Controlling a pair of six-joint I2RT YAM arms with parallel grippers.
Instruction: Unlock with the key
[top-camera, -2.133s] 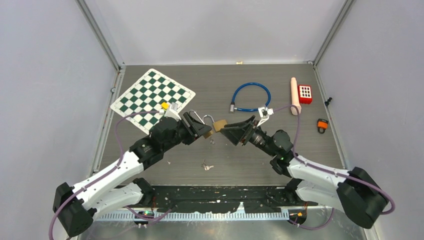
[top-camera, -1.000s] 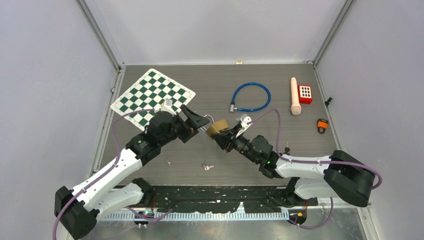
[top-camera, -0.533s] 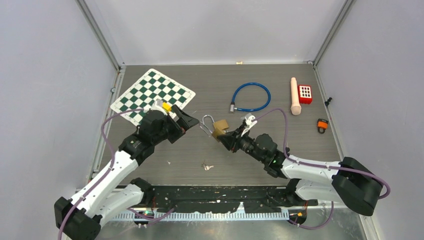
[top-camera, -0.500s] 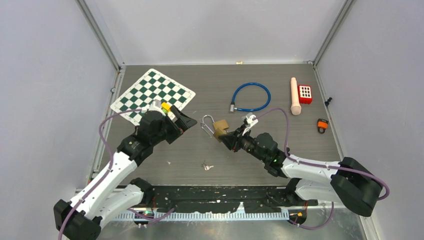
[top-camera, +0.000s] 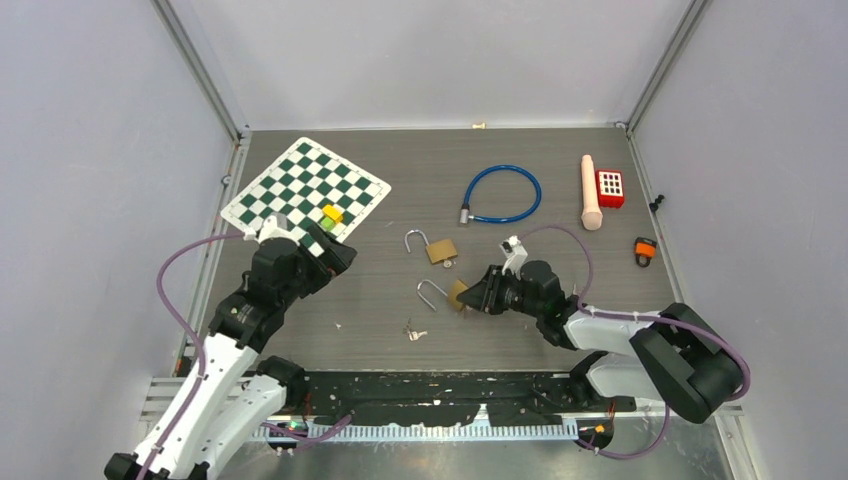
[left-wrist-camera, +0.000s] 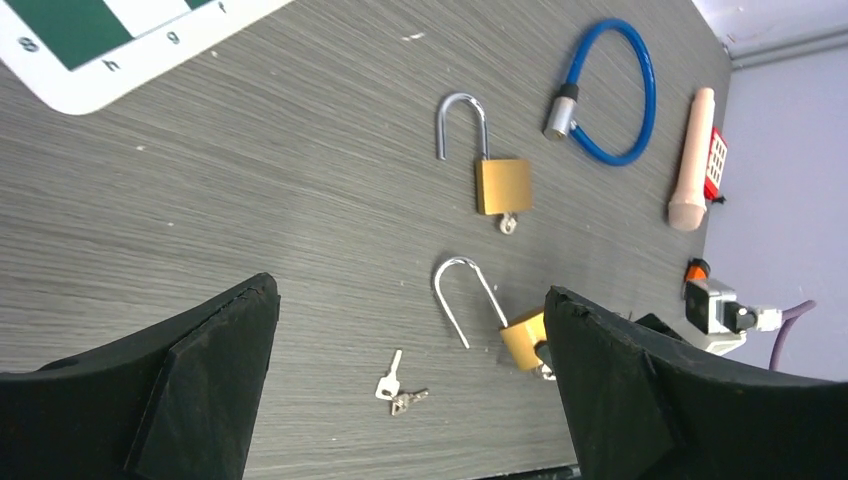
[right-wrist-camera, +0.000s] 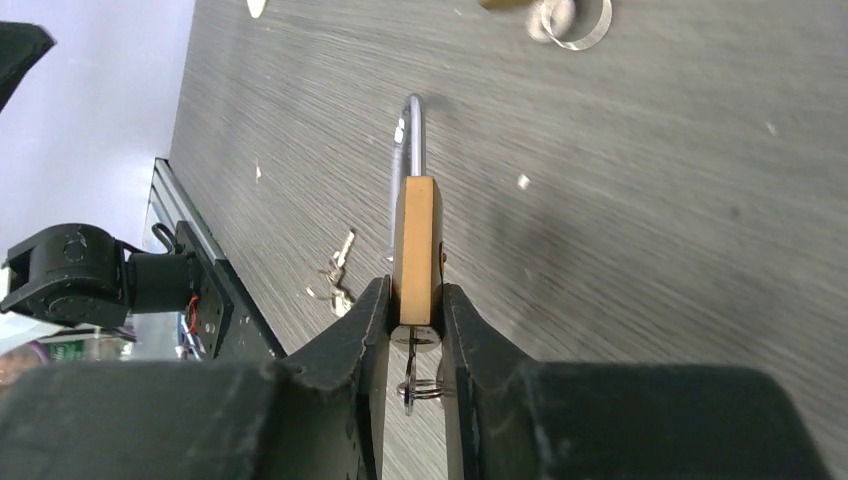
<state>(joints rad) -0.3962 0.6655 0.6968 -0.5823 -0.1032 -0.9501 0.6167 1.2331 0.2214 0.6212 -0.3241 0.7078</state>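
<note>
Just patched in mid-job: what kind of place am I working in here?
Probably a lab test cell, not a home: plain panel walls and metal framing enclose the table, which holds unrelated props like a chessboard mat and a blue cable lock.

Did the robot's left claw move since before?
Yes. The left gripper pulled back leftward, ending beside the chessboard's near corner, open and empty.

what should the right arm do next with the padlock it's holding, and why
Probably open the right fingers and let the padlock go. Its shackle stands swung open, a key sits in the base of the body, and it looks low over the table, so the unlocking seems done. The left fingers are spread wide and well clear of it.
</note>
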